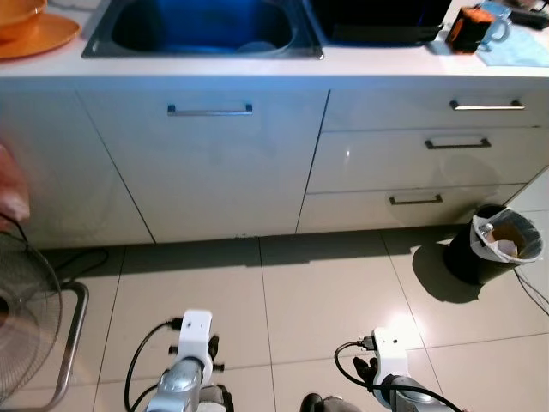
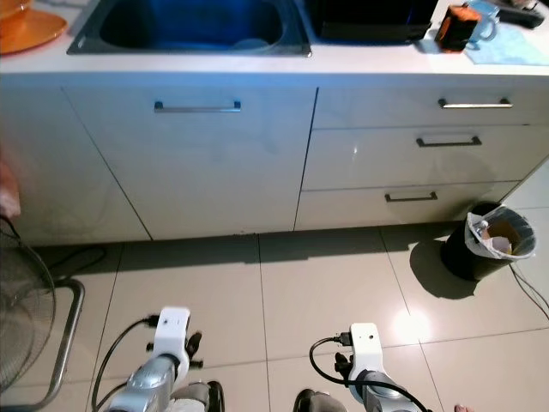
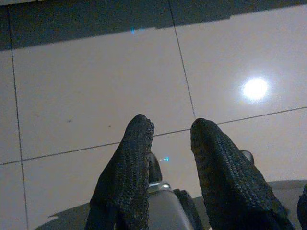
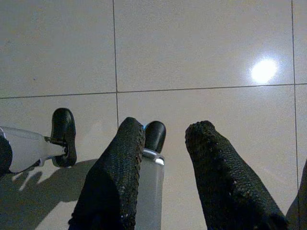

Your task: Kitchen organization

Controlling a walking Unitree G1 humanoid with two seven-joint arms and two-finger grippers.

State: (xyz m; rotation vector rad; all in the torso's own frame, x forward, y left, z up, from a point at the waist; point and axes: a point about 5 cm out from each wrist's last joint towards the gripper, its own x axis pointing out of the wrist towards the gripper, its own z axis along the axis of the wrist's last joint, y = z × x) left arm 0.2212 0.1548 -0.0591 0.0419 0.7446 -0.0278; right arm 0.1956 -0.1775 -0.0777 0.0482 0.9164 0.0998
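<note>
Sink [image 1: 202, 34] sits well beyond both empty, parted pincers, left pincer [image 3: 170, 132] and right pincer [image 4: 165, 132].

Floor tiles [image 1: 326, 292]: glossy, smooth, pale beige, mirroring a lamp glare.
Cabinet fronts [image 1: 206, 172]: smooth white, satin sheen.
Drawer handles [image 1: 487, 106]: brushed metal bars.
Sink [image 1: 202, 30]: stainless steel, dull sheen.
Countertop [image 1: 377, 60]: smooth white.
Plate [image 1: 34, 34]: glossy orange, looks plastic.
Waste bin [image 1: 493, 249]: black, lined with thin translucent plastic.
Fan guard [image 1: 26, 318]: thin metal wire.
Left gripper [image 3: 170, 132] and right gripper [image 4: 165, 129]: fingers matt black, rough knurled texture.
</note>
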